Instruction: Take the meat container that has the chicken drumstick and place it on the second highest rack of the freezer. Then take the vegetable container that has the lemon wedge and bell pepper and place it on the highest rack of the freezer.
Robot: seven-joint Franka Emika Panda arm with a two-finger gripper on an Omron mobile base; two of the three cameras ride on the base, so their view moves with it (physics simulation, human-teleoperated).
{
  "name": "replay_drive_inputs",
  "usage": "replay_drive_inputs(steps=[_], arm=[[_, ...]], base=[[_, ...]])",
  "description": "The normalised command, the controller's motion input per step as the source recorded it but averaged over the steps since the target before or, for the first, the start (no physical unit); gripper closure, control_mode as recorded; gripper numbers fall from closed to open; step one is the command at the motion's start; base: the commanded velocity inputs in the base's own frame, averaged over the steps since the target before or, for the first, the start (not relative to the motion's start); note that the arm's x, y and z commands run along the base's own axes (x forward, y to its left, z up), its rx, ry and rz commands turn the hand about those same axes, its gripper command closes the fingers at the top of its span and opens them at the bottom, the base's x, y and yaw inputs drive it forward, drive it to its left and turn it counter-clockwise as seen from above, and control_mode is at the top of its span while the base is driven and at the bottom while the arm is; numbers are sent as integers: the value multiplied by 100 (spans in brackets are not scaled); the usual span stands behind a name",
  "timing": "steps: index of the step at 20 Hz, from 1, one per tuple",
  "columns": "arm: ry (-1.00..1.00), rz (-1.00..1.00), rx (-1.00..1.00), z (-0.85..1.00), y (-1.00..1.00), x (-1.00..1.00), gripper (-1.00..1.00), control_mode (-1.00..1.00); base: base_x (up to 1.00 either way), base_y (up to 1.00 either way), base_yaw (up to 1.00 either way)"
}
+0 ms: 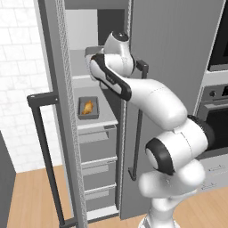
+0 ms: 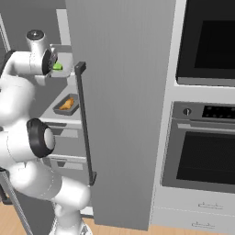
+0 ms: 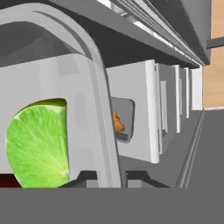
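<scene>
A: Freezer [image 1: 178, 53] stands open, its door [image 1: 58, 111] swung out at nine o'clock. Where's the meat container [image 1: 88, 108]?
B: On a rack above the grey drawers [image 1: 98, 147], chicken drumstick [image 1: 88, 107] inside.
A: And the vegetable container [image 3: 94, 100]?
B: One rack higher, at twelve o'clock from the meat one. The gripper [image 3: 111, 177] is nearly closed, pinching its rim.
A: Contents?
B: Lemon wedge [image 3: 39, 146] at eight o'clock in the hand view.

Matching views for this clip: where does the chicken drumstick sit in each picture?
Left base view: chicken drumstick in its grey tray, left of centre, on a freezer shelf.
Right base view: upper left, beside the dark bar handle.
Hand view: small orange patch at centre.
Shared landmark: its grey tray.
</scene>
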Motion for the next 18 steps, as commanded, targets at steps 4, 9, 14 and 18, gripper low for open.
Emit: replay_drive_inputs(steps=[4, 9, 14, 18], arm=[[6, 0, 0, 0, 40, 57, 100, -100], [3, 0, 0, 0, 28, 54, 100, -100], [2, 0, 0, -7, 2, 54, 100, -100], [3, -2, 0, -16, 0, 61, -100, -100]], base=[[0, 0, 0], [0, 0, 0], [0, 0, 0], [0, 0, 0]])
